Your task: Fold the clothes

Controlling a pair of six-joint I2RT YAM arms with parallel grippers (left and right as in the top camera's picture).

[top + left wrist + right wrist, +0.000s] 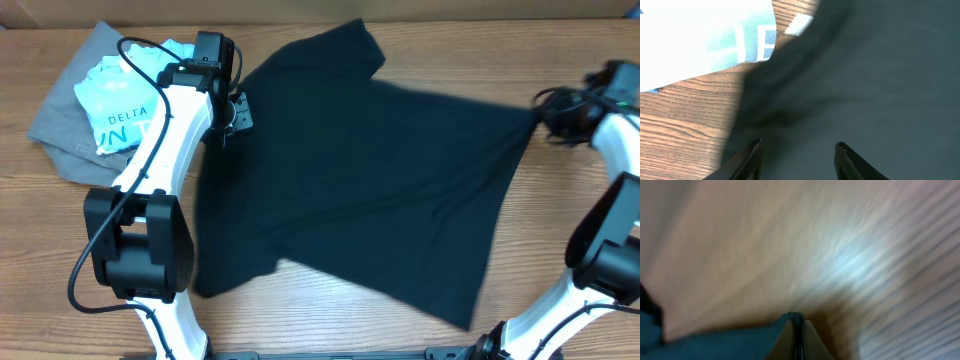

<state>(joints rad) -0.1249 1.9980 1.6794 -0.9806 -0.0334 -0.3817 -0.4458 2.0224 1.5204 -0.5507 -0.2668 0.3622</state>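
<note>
Right pincer (797,324) clenched on black T-shirt (350,170) corner — thin pinch, could slip. Left pincer (799,150) released, shirt fabric under it — blue T-shirt (700,35) ahead-left could get snagged.

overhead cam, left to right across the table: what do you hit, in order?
grey garment → light blue T-shirt lying on it → left tool → black T-shirt → right tool
</note>
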